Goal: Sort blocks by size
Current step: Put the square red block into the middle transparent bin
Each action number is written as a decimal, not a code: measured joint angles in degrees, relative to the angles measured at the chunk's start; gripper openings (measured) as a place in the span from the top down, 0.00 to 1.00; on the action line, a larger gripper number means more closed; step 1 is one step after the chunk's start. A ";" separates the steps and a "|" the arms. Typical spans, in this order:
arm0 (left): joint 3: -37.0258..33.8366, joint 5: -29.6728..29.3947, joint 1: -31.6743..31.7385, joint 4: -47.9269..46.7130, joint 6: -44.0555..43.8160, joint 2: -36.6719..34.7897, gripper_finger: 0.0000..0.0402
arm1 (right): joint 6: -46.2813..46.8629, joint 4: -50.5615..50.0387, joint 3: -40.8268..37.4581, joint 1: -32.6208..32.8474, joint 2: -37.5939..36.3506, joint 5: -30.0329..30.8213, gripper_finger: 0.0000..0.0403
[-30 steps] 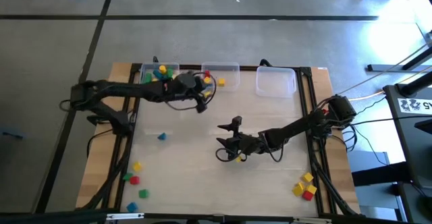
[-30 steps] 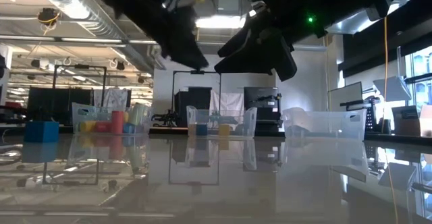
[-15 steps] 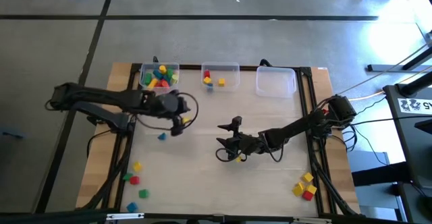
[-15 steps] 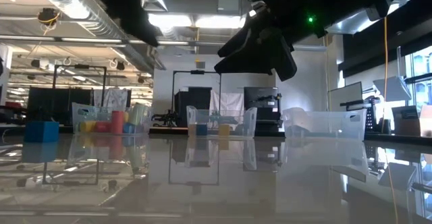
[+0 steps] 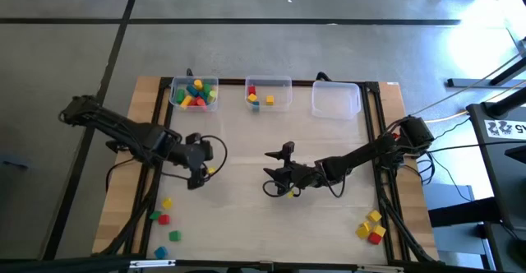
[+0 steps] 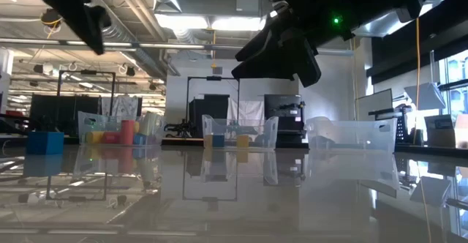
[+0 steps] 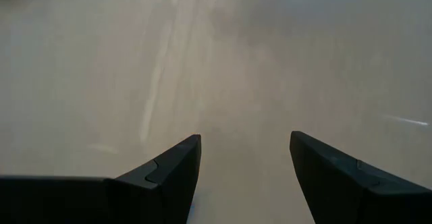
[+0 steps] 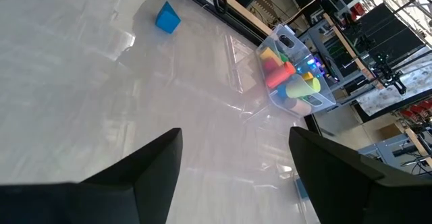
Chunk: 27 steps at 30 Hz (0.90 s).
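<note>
Bright light poured in from the far right, washing the floor [image 5: 485,39] there nearly white, while the table [image 5: 246,215] sat evenly lit with only faint shadows under the arms. Down at table height the ceiling lamps [image 6: 219,22] blazed and the arms against them were plain black silhouettes; the glossy tabletop mirrored the bins [image 6: 238,133] and the lamps. The left wrist picture was smeared, a pale blur past the dark fingers [image 7: 172,177]. The right wrist picture was sharper, with streaks of glare across the table and the blue block [image 8: 167,17] crisp.
</note>
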 joint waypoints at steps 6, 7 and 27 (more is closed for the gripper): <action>0.00 0.29 -6.96 -2.59 -12.05 0.00 0.44 | 0.37 0.04 0.00 0.00 0.00 -0.02 0.31; 0.00 0.52 -8.19 -2.90 -14.47 0.00 0.44 | 0.50 0.04 0.00 0.00 0.00 -0.02 0.31; -2.51 5.61 -33.82 -2.30 -40.64 6.19 0.44 | 0.66 0.08 0.00 0.02 0.02 -0.02 0.31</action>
